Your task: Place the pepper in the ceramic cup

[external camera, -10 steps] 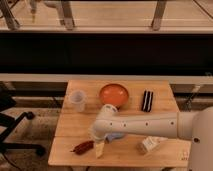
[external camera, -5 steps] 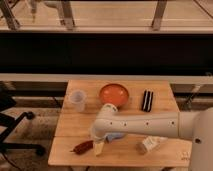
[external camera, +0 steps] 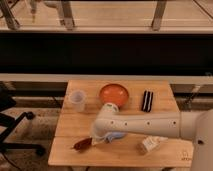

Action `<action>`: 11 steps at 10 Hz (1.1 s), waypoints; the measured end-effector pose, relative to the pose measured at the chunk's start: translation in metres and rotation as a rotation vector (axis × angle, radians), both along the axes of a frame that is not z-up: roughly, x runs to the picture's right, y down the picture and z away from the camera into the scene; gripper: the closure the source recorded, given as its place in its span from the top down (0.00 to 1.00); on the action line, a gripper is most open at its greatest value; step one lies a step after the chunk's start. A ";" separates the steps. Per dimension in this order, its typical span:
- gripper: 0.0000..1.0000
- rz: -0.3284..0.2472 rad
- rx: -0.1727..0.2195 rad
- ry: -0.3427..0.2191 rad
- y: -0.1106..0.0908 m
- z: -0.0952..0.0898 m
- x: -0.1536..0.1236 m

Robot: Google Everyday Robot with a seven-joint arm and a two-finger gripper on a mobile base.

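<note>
The pepper (external camera: 82,144), small and dark red-brown, lies on the wooden table (external camera: 165,112) near its front left edge. My gripper (external camera: 94,141) is down at the pepper's right end and shut on it, hiding that end. The white arm reaches in from the right, low across the table. The ceramic cup (external camera: 77,100), pale and handleless, stands upright at the table's back left, well apart from the gripper.
An orange bowl (external camera: 113,93) sits at the back middle, just behind the arm. A dark ribbed object (external camera: 146,100) lies at the back right. A blue sponge (external camera: 115,137) shows under the arm and a white bottle (external camera: 152,144) lies front right. A black chair (external camera: 12,127) stands left.
The gripper's fingers have come together at the pepper's right end. The arm, the pepper and everything else have barely moved.
</note>
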State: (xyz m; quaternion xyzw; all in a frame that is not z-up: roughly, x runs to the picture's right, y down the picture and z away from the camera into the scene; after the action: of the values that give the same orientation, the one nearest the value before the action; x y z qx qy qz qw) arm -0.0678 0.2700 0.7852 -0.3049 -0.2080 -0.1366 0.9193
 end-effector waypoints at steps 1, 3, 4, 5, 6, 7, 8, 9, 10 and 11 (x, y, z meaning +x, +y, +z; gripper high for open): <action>0.05 0.003 0.005 -0.002 -0.008 -0.004 0.000; 0.05 0.005 0.011 0.002 -0.029 -0.014 0.005; 0.05 0.005 0.012 0.002 -0.032 -0.016 0.005; 0.05 0.005 0.014 0.001 -0.035 -0.018 0.005; 0.05 0.010 0.018 0.003 -0.043 -0.021 0.009; 0.05 0.016 0.021 0.006 -0.053 -0.026 0.013; 0.05 0.021 0.027 0.008 -0.064 -0.031 0.016; 0.05 0.026 0.036 0.007 -0.080 -0.037 0.019; 0.05 0.030 0.040 0.005 -0.088 -0.039 0.020; 0.05 0.032 0.044 0.004 -0.097 -0.042 0.022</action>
State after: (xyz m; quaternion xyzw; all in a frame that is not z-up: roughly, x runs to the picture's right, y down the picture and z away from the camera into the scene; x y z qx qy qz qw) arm -0.0462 0.1735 0.7432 -0.2816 -0.2079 -0.1257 0.9283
